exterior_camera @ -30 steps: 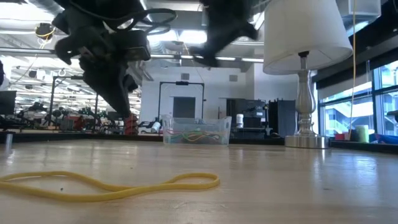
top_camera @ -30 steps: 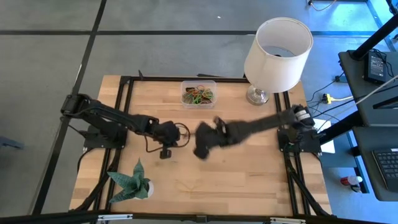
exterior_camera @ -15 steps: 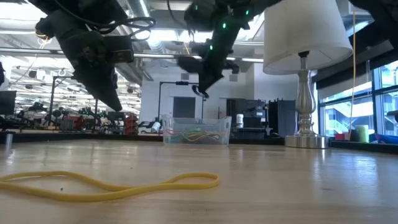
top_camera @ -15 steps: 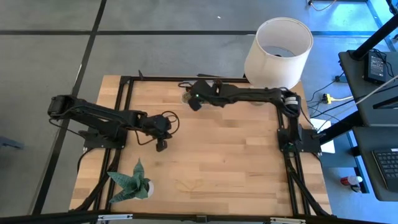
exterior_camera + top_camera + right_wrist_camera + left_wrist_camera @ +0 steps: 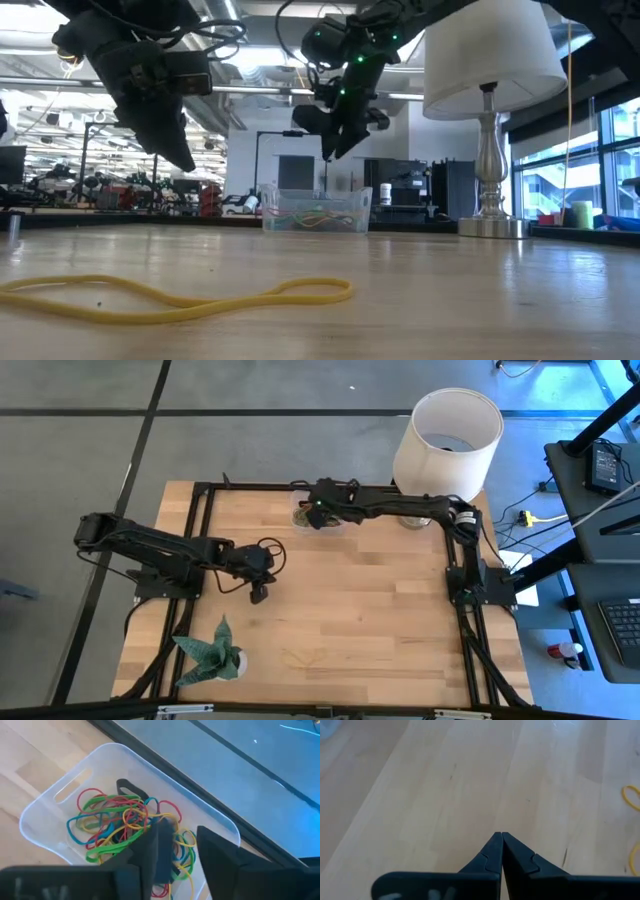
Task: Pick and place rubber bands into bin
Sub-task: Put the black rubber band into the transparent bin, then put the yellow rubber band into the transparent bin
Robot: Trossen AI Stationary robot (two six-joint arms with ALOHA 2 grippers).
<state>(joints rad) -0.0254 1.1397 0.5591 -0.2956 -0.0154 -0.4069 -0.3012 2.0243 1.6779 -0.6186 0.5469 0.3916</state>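
The bin [image 5: 55, 805], a small clear tub, stands at the table's far edge and holds several rubber bands [image 5: 120, 822] in red, green, blue and yellow. My right gripper [image 5: 185, 852] hangs open right above it [image 5: 335, 150], with a dark blue band still at its fingers. One yellow rubber band [image 5: 180, 298] lies flat on the wood near the front edge. My left gripper [image 5: 501, 836] hovers shut and empty over bare wood at the table's left middle [image 5: 258, 595].
A white lampshade on a metal-footed lamp [image 5: 447, 430] stands at the far right corner, close to the right arm. A green folded-paper plant [image 5: 210, 650] sits at the near left. Open wood [image 5: 380, 610] lies between the arms.
My right gripper has swung from the table's middle to the far edge, stopped above the bin and opened there. My left gripper has drawn back a little toward the table's left edge and stayed shut.
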